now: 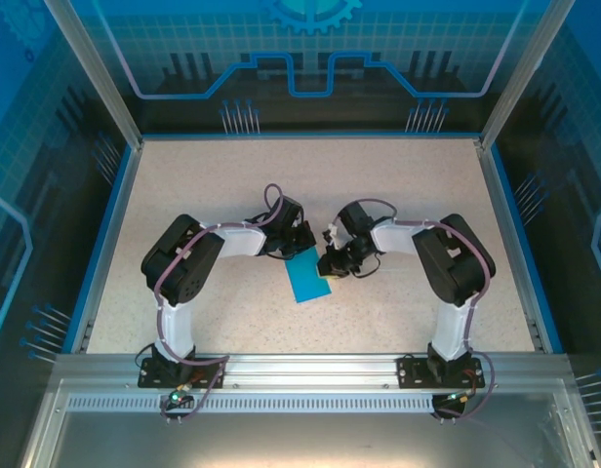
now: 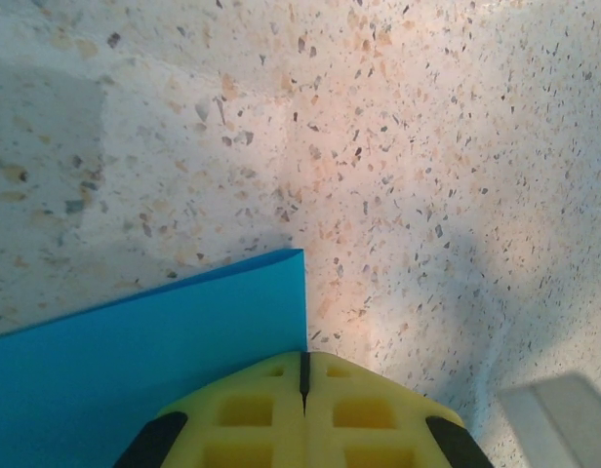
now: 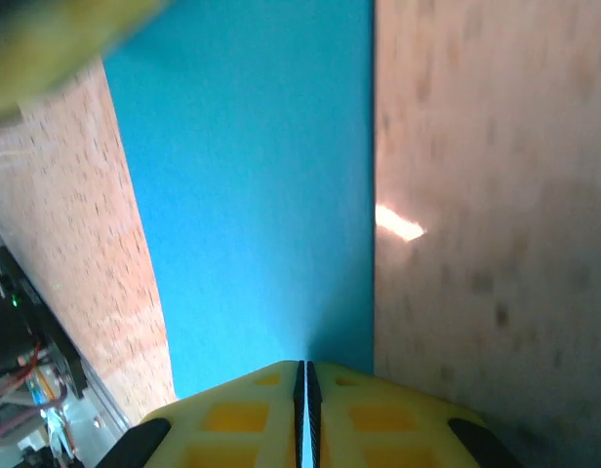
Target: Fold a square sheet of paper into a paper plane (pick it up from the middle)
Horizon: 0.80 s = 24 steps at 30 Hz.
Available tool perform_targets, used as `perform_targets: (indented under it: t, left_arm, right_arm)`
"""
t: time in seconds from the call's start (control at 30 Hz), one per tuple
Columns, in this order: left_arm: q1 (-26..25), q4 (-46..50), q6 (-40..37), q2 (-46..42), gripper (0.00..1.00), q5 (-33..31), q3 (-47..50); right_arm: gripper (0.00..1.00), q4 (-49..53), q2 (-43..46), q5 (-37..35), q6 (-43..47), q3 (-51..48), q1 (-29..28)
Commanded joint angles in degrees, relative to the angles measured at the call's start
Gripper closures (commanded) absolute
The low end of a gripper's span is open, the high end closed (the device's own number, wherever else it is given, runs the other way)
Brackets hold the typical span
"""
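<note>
The right claw (image 3: 302, 369) is slightly open, over the paper (image 3: 252, 175) by one edge. The left claw (image 2: 303, 359) is closed at the paper's side edge, grip unclear. The paper sits mid-table (image 2: 427, 146), seemingly folded narrow. Keep both ends level and edges matched before creasing.

My left arm (image 1: 183, 265) and right arm (image 1: 455, 258) are both bent at the elbow, forearms reaching inward so the wrists nearly face each other. My left tool (image 2: 304, 375) points down, its yellow pads (image 2: 247, 409) pressed together with only a thin seam between them. My right tool (image 3: 302, 378) is slightly open, and the teal-blue paper sheet (image 3: 252, 195) runs into its seam.
</note>
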State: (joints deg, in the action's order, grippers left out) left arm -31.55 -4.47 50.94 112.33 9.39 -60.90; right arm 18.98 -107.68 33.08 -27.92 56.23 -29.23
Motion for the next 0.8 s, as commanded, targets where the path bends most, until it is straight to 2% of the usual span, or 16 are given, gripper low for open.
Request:
perform_targets:
  t: [0.0,0.2,0.4,0.6,0.77]
  left_arm:
    - [0.9,7.0,-0.3,2.6,0.97,-3.7,2.6]
    - [0.9,6.8,-0.4,2.5,0.97,-3.4,2.5]
    - [0.8,6.2,-0.7,2.1,0.97,-1.7,2.2]
    - [0.7,6.1,-0.7,1.9,0.96,-0.8,1.9]
    - [0.7,6.0,-0.7,1.6,0.96,0.0,1.7]
  right_arm:
    - [0.86,7.2,2.0,0.3,1.0,-5.5,-1.9]
    - [0.86,8.6,6.2,-0.1,1.6,-11.5,-2.4]
    - [0.86,7.6,12.9,-1.9,0.3,-6.2,-2.3]
    - [0.86,4.7,5.6,-5.4,-1.4,1.9,-2.2]
    - [0.87,3.7,0.1,-4.4,-2.0,4.2,-2.1]
